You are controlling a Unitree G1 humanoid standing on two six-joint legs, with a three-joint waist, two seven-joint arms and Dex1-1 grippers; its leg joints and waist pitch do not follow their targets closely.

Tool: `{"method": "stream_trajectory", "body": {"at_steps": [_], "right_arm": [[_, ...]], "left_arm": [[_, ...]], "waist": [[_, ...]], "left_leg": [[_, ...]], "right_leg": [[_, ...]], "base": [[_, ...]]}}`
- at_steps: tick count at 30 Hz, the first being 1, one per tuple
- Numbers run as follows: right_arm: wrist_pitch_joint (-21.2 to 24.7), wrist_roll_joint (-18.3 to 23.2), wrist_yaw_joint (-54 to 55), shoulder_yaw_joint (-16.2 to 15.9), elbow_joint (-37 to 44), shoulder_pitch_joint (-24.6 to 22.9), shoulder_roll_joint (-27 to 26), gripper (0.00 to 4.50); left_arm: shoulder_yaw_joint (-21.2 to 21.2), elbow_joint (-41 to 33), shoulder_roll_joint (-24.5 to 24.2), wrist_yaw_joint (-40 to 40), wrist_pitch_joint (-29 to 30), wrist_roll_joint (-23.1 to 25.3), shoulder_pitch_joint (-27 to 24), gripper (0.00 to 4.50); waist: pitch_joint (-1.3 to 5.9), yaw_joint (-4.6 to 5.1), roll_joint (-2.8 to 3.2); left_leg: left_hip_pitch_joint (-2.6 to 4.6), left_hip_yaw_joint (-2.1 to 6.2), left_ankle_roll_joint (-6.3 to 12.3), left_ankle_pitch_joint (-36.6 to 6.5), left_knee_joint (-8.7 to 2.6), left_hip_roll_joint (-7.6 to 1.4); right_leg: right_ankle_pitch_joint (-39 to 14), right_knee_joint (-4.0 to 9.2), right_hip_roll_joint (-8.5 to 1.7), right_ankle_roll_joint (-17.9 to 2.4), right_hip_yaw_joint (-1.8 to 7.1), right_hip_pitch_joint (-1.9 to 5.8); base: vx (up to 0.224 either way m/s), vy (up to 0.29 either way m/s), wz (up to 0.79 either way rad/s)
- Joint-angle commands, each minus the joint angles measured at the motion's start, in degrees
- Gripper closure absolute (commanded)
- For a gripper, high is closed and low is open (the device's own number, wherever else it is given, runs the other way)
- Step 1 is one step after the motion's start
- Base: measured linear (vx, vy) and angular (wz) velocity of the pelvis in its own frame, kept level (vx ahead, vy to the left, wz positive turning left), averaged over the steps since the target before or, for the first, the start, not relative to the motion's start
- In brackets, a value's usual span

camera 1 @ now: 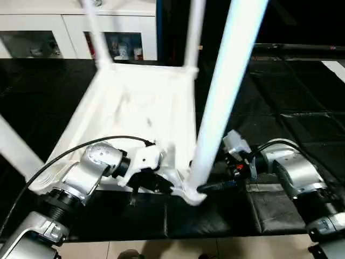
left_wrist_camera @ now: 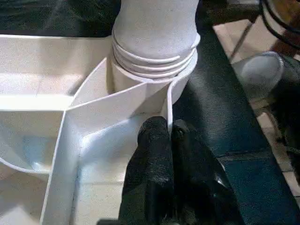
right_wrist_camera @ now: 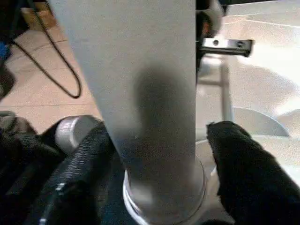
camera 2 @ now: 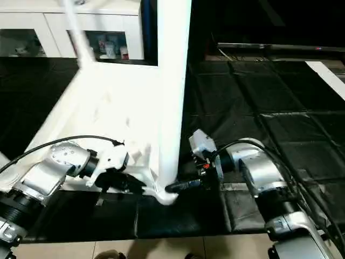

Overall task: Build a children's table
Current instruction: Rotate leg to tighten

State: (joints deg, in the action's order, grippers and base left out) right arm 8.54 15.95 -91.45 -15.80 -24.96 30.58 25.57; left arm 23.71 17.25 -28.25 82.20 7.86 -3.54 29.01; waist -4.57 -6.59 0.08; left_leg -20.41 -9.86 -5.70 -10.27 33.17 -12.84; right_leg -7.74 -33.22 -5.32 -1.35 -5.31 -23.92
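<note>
The white plastic rectangular table top (camera 1: 135, 113) lay upside down on the black-covered bench (camera 1: 302, 124), ribbed underside up. At its near corner a long white tapered tube leg (camera 1: 226, 91) stood upright, its threaded end in the round corner socket (left_wrist_camera: 154, 79). The left gripper (left_wrist_camera: 166, 136) had its jaws clenched on the thin rim wall beside that socket. The right gripper (right_wrist_camera: 159, 154) sat around the leg's base, jaws apart, one on each side. Two more legs stood at the far corners.
</note>
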Motion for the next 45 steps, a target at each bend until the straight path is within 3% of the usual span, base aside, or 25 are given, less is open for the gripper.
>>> {"method": "stream_trajectory", "body": {"at_steps": [1,2,9,11,16,18,20,22,25,26,27,30,33,39,41,43,45], "right_arm": [[0.24,1.46,-1.03,-1.53,0.56,0.96,0.97,1.41],[0.24,1.46,-1.03,-1.53,0.56,0.96,0.97,1.68],[1.44,4.03,-1.05,-4.39,1.38,1.2,2.96,2.3],[2.28,4.47,-1.05,-4.35,1.89,0.93,2.85,2.36],[4.22,4.53,-0.42,-1.68,3.13,-0.34,0.95,2.44],[5.85,4.35,5.89,0.26,4.58,-1.85,-1.2,2.44],[5.77,3.93,8.03,0.17,4.68,-2.02,-1.57,2.44],[5.97,2.27,15.1,0.58,3.78,-1.69,-3.61,2.44],[7.55,-0.88,31.3,2.67,0.66,0.12,-9.9,2.46],[7.55,-0.88,31.3,2.67,0.66,0.12,-9.9,2.5],[8.11,-2.36,38.09,3.37,-0.95,1.18,-12.88,2.51],[10.75,-5.49,50.76,5.6,-3.34,3.01,-19.14,2.52],[11.28,-7.03,55.44,6.1,-4.24,3.69,-21.39,2.54],[11.52,-6.91,60.52,6.76,-3.08,3.32,-25.7,2.54],[11.14,-6.15,59.19,7.23,-1.91,2.75,-25.89,2.0],[10.99,-5.84,58.01,7.29,-1.41,2.5,-25.52,2.0],[10.75,-5.64,56.15,7.34,-0.44,1.99,-24.58,1.66]], "left_arm": [[1.68,-2.01,0.29,2.83,-1.58,-0.09,0.03,4.5],[1.68,-2.01,0.29,2.83,-1.58,-0.09,0.03,4.5],[1.79,-1.41,0.13,2.71,-1.5,-0.47,0.2,4.5],[1.37,-0.99,0.55,1.88,-1.13,-0.67,0.18,4.5],[0.45,-0.15,1.62,-1.62,0.61,-0.04,0.23,4.5],[-1.29,0.84,3.6,-6.74,4.44,0.13,0.57,4.5],[-1.79,0.87,4.12,-7.63,5.56,-0.23,0.63,4.5],[-2.94,0.59,5.53,-10.29,8.4,-0.82,0.82,4.5],[-5.21,0.46,9.41,-17.42,14.12,-0.9,1.82,4.5],[-5.21,0.46,9.41,-17.42,14.12,-0.9,1.82,4.5],[-6.45,1.05,11.79,-21.55,16.17,-0.71,2.64,4.5],[-8.68,2.41,16.44,-29.21,19.14,-0.33,4.46,4.5],[-9.69,2.9,18.51,-32.73,19.9,-0.11,5.17,4.5],[-11.46,2.09,22.83,-38.78,22.72,0.54,5.42,4.5],[-10.93,1.75,22.34,-38.45,22.52,0.92,5.21,4.5],[-10.62,1.71,21.69,-37.77,22.14,1.02,5.1,4.5],[-10.32,1.68,20.55,-36.58,21.44,1.11,4.85,4.5]], "waist": [[4.13,0.42,-0.29],[4.14,0.42,-0.24],[4.16,0.48,-0.34],[4.24,0.44,-0.03],[4.29,0.38,-0.16],[4.23,0.33,-0.24],[4.12,0.64,-0.33],[3.91,1.0,-0.28],[3.49,2.61,-0.42],[3.63,3.33,-0.45],[3.72,3.8,-0.39],[3.5,5.17,-0.39],[3.51,5.6,-0.36],[3.7,5.47,-0.24],[3.77,5.42,-0.08],[3.87,5.39,-0.15],[3.89,5.25,-0.17]], "left_leg": [[0.27,-0.52,3.66,-12.06,-3.85,-0.52],[0.31,-0.53,3.65,-12.06,-3.84,-0.53],[0.2,-0.59,3.73,-11.58,-3.74,-0.44],[0.26,-0.56,3.54,-11.86,-3.72,-0.45],[0.24,-0.61,3.41,-11.85,-3.68,-0.49],[0.28,-0.61,3.14,-12.29,-3.71,-0.42],[0.03,-0.37,2.42,-12.94,-3.88,-0.2],[0.19,-0.47,1.96,-13.7,-3.9,-0.09],[-0.68,0.13,0.29,-14.99,-4.2,0.36],[-0.9,0.49,-0.23,-15.43,-4.12,0.72],[-0.99,0.58,0.0,-15.33,-4.04,0.79],[-0.82,0.69,0.23,-15.98,-3.76,1.26],[-0.28,0.72,1.62,-16.41,-3.54,1.56],[-0.4,0.75,2.98,-14.83,-4.01,0.97],[-0.5,0.64,3.52,-13.49,-3.96,0.91],[-0.5,0.54,3.81,-12.77,-3.89,0.98],[-0.49,0.43,4.32,-11.34,-3.86,0.96]], "right_leg": [[-18.11,3.12,-2.38,-11.79,2.45,3.26],[-18.06,3.09,-2.36,-11.77,2.46,3.23],[-17.84,3.03,-2.33,-11.7,2.49,3.3],[-18.18,3.1,-2.36,-11.61,2.47,3.29],[-17.12,3.04,-2.31,-11.93,2.51,3.36],[-18.32,3.24,-2.34,-11.55,2.48,3.31],[-22.1,3.53,-2.44,-9.96,2.25,3.53],[-23.54,3.83,-2.31,-9.37,2.27,3.23],[-30.43,4.34,-2.47,-6.15,1.67,3.78],[-33.64,4.81,-2.65,-4.09,1.18,4.08],[-34.27,5.05,-2.65,-3.03,1.04,4.09],[-34.27,5.58,-2.24,-3.29,0.79,3.46],[-34.13,6.08,-2.04,-3.39,0.8,2.95],[-25.27,4.84,-1.89,-7.19,1.45,3.21],[-21.9,4.49,-1.95,-8.54,1.71,3.4],[-20.52,4.33,-1.94,-9.15,1.78,3.51],[-18.33,4.13,-1.97,-10.27,1.89,3.63]], "base": [[0.0,0.0,0.0],[0.0,0.0,0.0],[0.0,0.0,0.0],[0.0,0.0,0.0],[0.0,0.0,0.0],[0.0,0.0,0.0],[0.0,0.0,0.0],[0.0,0.0,0.0],[0.0,0.0,0.0],[-0.046,0.011,-0.26],[-0.026,0.014,-0.2],[-0.009,0.005,-0.07],[0.0,0.0,0.0],[0.0,0.0,0.0],[0.0,0.0,0.0],[0.0,0.0,0.0],[0.0,0.0,0.0]]}}
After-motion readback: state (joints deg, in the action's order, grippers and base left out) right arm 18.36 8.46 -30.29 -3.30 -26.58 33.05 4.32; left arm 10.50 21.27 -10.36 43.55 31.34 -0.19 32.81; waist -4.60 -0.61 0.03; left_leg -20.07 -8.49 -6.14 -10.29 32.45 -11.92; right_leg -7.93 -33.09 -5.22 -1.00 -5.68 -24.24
